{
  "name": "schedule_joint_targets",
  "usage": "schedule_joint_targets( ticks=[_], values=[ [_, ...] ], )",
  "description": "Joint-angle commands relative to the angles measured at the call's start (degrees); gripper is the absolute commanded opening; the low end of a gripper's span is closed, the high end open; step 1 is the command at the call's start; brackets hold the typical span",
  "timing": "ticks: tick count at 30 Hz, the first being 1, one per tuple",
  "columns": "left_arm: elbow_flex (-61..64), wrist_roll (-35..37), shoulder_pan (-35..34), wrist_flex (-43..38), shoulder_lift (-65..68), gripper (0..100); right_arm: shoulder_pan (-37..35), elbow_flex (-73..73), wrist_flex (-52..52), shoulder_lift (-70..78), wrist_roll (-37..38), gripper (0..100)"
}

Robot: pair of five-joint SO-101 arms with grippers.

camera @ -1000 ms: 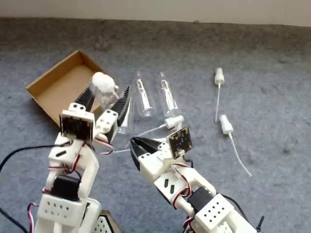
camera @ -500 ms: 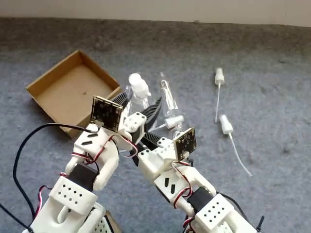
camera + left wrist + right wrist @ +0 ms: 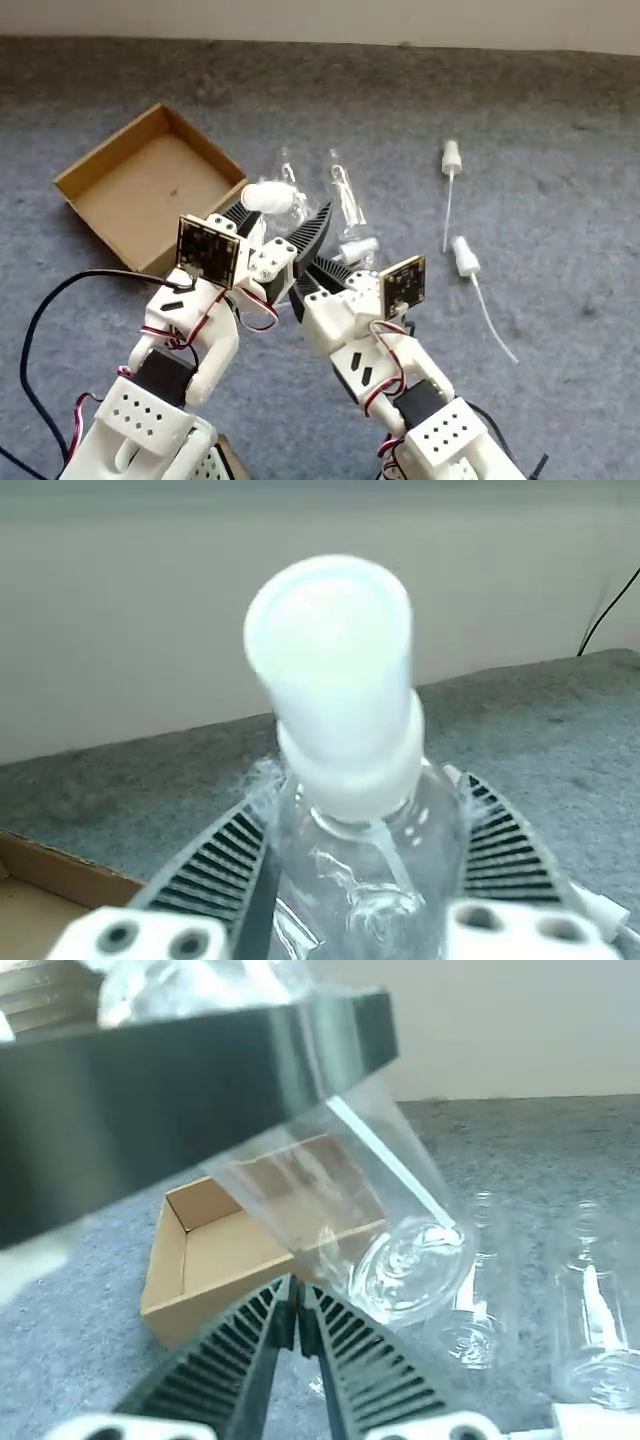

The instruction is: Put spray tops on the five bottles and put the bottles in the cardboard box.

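Bottle (image 3: 268,196) with its top on sits clamped in the left gripper (image 3: 278,222) beside the box (image 3: 100,170), which holds none yet, while two open bottles (image 3: 345,195) and three loose tops (image 3: 452,160) lie apart in the high view. Left wrist view has the jaws gripping its shoulders. Right wrist view shows the right gripper (image 3: 298,1308) closed on nothing near its base.

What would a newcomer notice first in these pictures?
Most striking is the clear plastic bottle with a white spray top, held in the left gripper over the grey carpet. Left of it sits the open brown cardboard box; to the right lie two loose white spray tops with long thin tubes.
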Motion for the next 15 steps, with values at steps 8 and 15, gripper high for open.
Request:
schedule_joint_targets(
  ticks=[8,15],
  values=[
    [-1.01,-0.35,-0.22,-1.58,-1.54,8,1.63,5.85,-1.01,-0.57,0.44,1.5],
    [-6.29,-5.45,-11.38,-1.49,2.15,8,1.63,7.34,-0.92,-0.57,0.53,1.5]
  ],
)
